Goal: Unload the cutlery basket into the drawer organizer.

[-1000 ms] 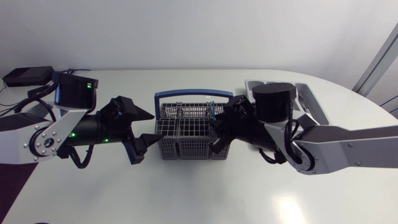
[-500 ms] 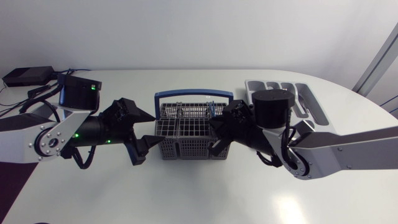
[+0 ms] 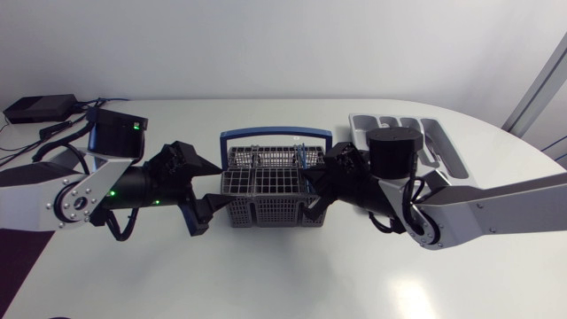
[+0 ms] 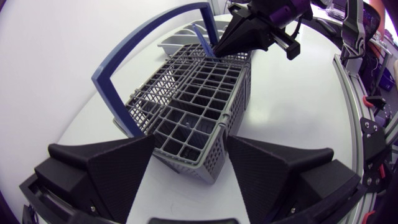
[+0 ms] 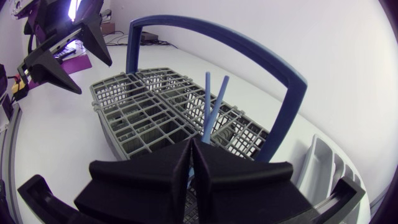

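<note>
Grey plastic cutlery basket (image 3: pixel 266 213), with a blue hoop handle (image 3: pixel 275 136) at its far side, is found at the middle of the white worktop (image 3: pixel 266 275). Drawer organizer (image 3: pixel 443 133) is noted at the far right, behind the right arm and apart from the basket.

Left gripper (image 4: pixel 191 142): jaws are held wide, one finger to either side of the basket's left end. Contact with the walls cannot be told. The gripper is judged to be set there to steady the basket.

Right gripper (image 5: pixel 191 149): jaws are drawn narrow and pinched on one end of a blue utensil (image 5: pixel 206 106). Its two thin stems reach ahead of the fingertips, above the basket's right end. The kind of utensil cannot be told.

Change over the last second: the right arm is drawn back to the right, so more of the organizer is uncovered, and its gripper is shifted slightly right at the basket's end. The left gripper is held in place. No displacement of the basket is seen.

Judgement: the grasp is made and the lift-out is still to come. The utensil is not yet carried clear, and a move to the right into an organizer slot is still owed. Whether other pieces remain in the basket cannot be told.
</note>
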Controlling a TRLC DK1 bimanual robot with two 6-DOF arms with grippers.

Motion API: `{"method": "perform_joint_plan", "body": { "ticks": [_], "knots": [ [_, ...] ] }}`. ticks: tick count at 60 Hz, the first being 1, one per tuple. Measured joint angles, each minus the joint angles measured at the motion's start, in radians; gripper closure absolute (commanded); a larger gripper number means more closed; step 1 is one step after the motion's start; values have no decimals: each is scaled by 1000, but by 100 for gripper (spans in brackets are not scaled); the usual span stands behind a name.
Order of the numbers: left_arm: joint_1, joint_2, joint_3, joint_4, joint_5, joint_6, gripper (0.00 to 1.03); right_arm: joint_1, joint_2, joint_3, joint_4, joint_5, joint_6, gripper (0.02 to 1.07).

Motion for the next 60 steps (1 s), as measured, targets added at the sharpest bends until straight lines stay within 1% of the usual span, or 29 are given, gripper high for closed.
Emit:
{"method": "perform_joint_plan", "body": {
  "ticks": [12,31,46,48,50,53,55,60],
  "knots": [
    [0,8,0,6,0,0,17,-1,2,0,0,-8,7,101],
    [-3,10,0,7,0,0,16,-40,-5,-10,10,-58,26,101],
    [-14,19,0,7,0,0,16,-50,-54,-46,14,-59,31,100],
    [-14,19,0,7,0,0,16,-52,-66,-50,11,-59,31,94],
    [-14,19,0,6,0,0,16,-52,-74,-52,11,-59,34,84],
    [-14,19,0,7,0,0,16,-52,-87,-53,11,-59,35,73],
    [-14,19,0,7,0,0,16,-52,-93,-53,12,-59,37,69],
    [-14,19,0,7,0,0,16,-52,-102,-53,11,-61,38,64]
  ]
}}
